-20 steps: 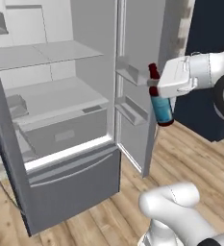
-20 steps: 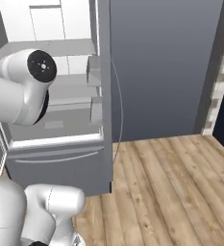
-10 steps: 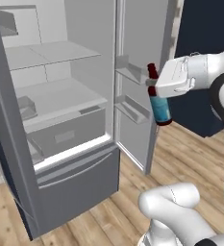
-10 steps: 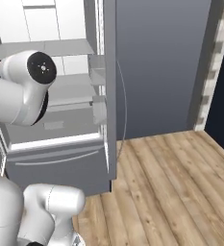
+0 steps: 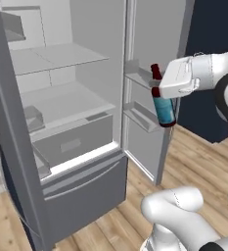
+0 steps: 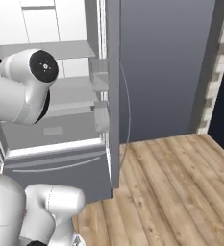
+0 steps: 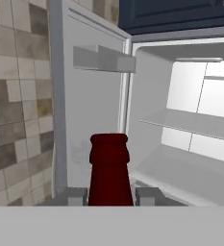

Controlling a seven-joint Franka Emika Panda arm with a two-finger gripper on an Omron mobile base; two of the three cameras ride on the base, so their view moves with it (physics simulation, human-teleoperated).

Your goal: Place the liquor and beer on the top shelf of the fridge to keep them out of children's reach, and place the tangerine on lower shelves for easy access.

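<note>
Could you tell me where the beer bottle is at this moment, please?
In the left base view the beer hangs upright in the end effector, just in front of the open fridge, beside the bins of its right door, outside the shelves.

I see a light wood plank floor (image 6: 180, 187), a dark navy wall (image 5: 211, 29) at the right, and beige-grey brick tiling (image 7: 17, 96) beside it.
</note>
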